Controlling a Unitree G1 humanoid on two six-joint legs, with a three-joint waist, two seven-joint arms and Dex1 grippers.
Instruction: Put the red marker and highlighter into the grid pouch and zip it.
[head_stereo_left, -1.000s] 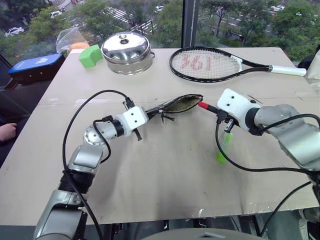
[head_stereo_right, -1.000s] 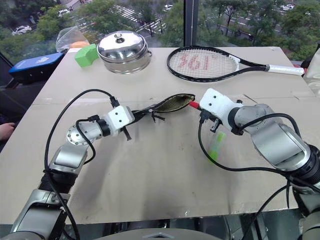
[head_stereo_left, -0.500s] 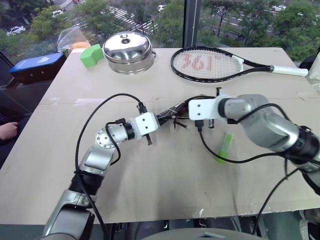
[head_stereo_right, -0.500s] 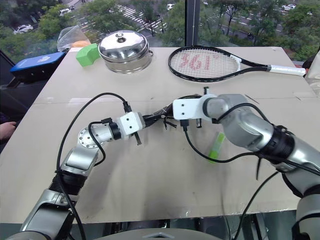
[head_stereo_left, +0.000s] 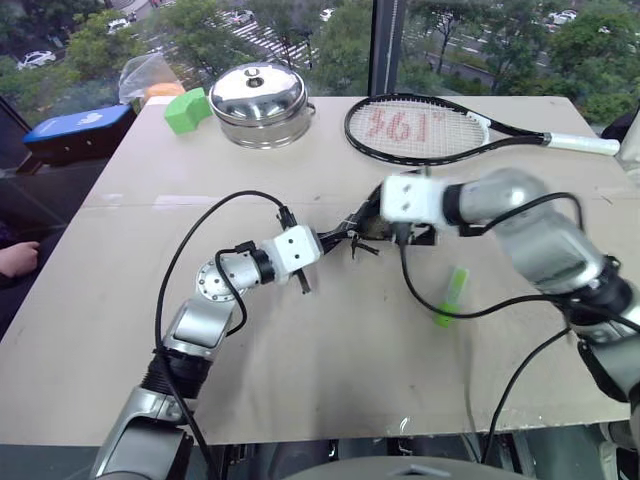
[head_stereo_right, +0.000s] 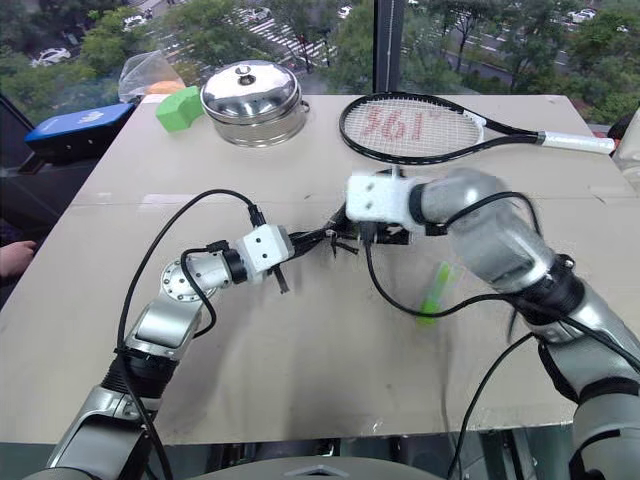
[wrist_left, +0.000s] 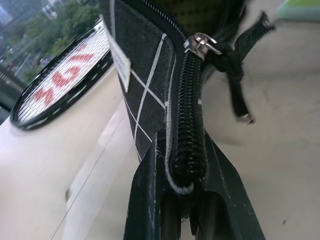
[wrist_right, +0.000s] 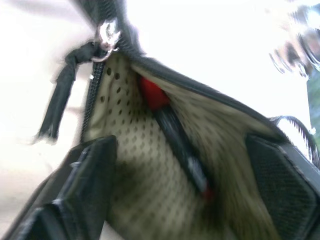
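My left gripper (wrist_left: 184, 150) is shut on the zipper end of the grid pouch (wrist_left: 145, 75), holding it up on edge with its mouth open, near the table's middle (head_stereo_left: 345, 228). My right gripper (wrist_right: 182, 145) stands open right at that mouth, one finger on each side. The red marker (wrist_right: 172, 135) lies inside on the pale dotted lining, free of the fingers. The zipper pull and its black cord (wrist_right: 65, 95) hang at the pouch's end. The pale green highlighter (head_stereo_left: 451, 293) lies on the table to the right of the pouch, under the right forearm.
At the back of the table are a tennis racket (head_stereo_left: 430, 128), a lidded steel pot (head_stereo_left: 260, 100) and a green block (head_stereo_left: 185, 110). A blue object (head_stereo_left: 75, 130) sits beyond the left edge, and a person's hand (head_stereo_left: 15, 260) rests lower down there.
My right gripper carried the red marker leftward into the pouch mouth, then opened and let it go inside. The left gripper shifted a little right with the pouch.
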